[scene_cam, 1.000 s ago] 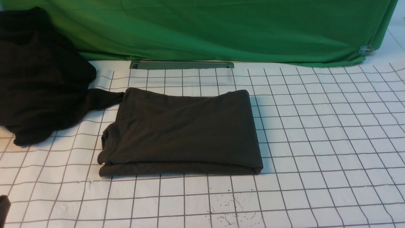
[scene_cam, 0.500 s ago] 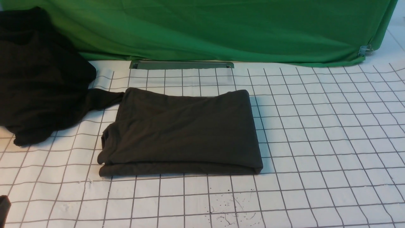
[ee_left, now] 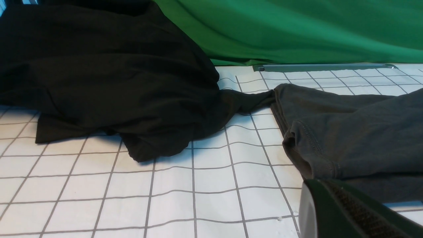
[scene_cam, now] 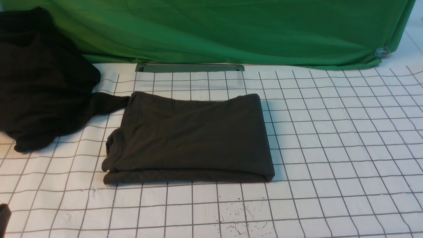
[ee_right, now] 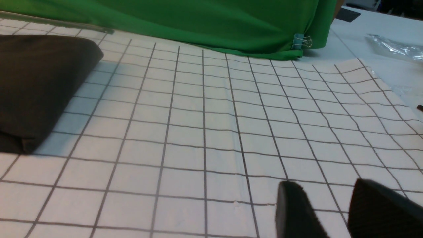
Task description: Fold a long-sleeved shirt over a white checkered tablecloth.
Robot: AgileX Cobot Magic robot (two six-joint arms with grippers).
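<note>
Both grippers are free, the left gripper (ee_left: 350, 211) pressed together and the right gripper (ee_right: 333, 208) spread, so only keep clear of the folded shirt (scene_cam: 188, 138) on the tablecloth (scene_cam: 330, 148).

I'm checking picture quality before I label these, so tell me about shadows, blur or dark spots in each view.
Front view: even light, sharp grid, the folded shirt shows little detail. Left wrist view: the black cloth pile is nearly featureless, and the left gripper is a blurred shape. Right wrist view: the shirt casts a soft shadow on the tablecloth; the right gripper is out of focus.
</note>
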